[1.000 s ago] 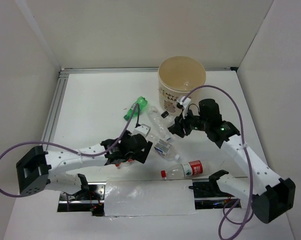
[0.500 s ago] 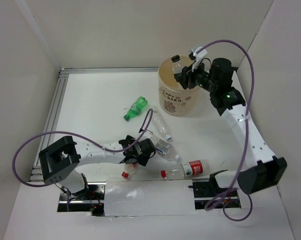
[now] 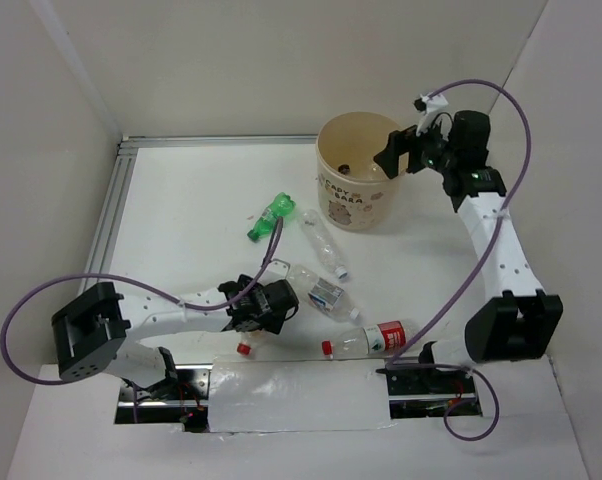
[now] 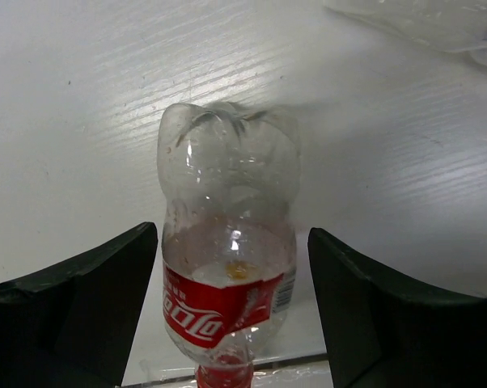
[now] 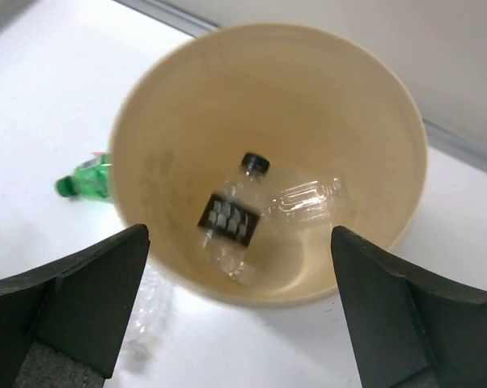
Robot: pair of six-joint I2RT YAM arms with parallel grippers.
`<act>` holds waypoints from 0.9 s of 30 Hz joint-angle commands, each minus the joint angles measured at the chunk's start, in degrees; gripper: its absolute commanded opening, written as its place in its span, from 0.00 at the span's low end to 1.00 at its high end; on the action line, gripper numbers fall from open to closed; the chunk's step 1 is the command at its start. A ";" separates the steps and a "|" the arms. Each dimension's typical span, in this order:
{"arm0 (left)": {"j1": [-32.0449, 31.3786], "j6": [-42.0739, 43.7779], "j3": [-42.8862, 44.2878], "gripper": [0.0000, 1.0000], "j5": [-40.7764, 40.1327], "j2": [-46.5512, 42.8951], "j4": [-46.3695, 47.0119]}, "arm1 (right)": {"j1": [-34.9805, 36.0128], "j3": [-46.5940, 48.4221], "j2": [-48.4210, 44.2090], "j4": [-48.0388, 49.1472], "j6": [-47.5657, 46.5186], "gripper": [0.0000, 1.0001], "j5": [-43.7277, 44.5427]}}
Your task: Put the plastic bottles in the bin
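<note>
One fewer on the table (image 3: 181, 230): hovers over bin (image 3: 353, 205) with right gripper (image 3: 394, 155) spread wide, having just dropped black-capped bottle (image 5: 231, 214) inside, perhaps beside another clear one. Straddles red-labelled bottle (image 4: 226, 303) with left gripper (image 4: 231, 234), jaws apart, not yet pinching. Looks like the next pick.

Creased red-label bottle (image 4: 227, 242): clear glossy plastic. Beige bin (image 5: 324, 105) wall: smooth, matt. White table (image 4: 65, 121), 10 o'clock of bottle: faint grain, slight sheen.

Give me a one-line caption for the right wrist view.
Open right gripper hovers over the bin, a black-capped bottle lying inside.
</note>
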 commanded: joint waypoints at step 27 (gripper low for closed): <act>7.90 25.64 51.14 0.00 3.73 5.04 12.27 | -5.30 -32.36 -29.94 -33.30 -44.39 0.07 -25.29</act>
